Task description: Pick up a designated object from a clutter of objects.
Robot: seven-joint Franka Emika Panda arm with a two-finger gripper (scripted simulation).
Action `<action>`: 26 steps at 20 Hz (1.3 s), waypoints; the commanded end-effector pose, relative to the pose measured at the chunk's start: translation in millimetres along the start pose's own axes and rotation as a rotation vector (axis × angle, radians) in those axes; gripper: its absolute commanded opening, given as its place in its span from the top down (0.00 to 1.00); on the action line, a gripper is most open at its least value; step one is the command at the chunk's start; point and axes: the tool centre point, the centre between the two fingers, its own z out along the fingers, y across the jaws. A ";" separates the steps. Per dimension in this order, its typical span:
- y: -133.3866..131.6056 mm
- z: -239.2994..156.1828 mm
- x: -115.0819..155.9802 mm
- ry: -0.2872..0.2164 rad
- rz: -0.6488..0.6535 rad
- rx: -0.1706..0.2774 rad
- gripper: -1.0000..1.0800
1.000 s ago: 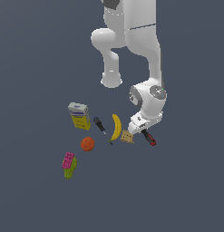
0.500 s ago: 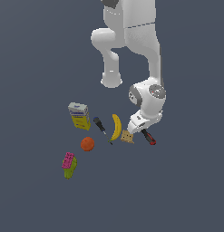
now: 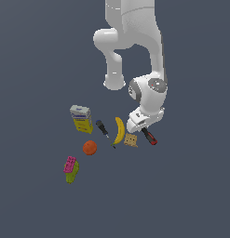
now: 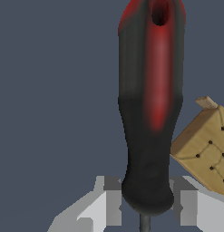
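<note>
The red and black screwdriver (image 3: 150, 137) is held in my gripper at the exterior view's right end of the clutter. My gripper (image 3: 142, 129) is low over its shaft end. In the wrist view the handle (image 4: 149, 113) fills the picture and its narrow end sits between my two fingers (image 4: 109, 199), whose pads touch it on both sides. The thin shaft barely shows past the fingers. The tan cracker-like square (image 3: 131, 140) lies just beside the handle and also shows in the wrist view (image 4: 204, 149).
A yellow banana (image 3: 119, 129), a small black and blue screwdriver (image 3: 102, 128), a yellow-blue box (image 3: 81, 118), an orange ball (image 3: 90, 147) and a pink-and-green block (image 3: 71, 168) lie toward the exterior view's left. The arm's base (image 3: 114, 81) stands behind.
The hand has stayed over the red screwdriver and shifted only slightly. The screwdriver has moved with it, and the other objects have not moved.
</note>
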 end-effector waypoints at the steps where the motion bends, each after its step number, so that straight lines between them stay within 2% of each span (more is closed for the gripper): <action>1: 8.9 -15.8 -5.7 0.001 0.000 -0.001 1.00; 26: 127.9 -234.4 -86.8 0.005 -0.001 0.006 1.00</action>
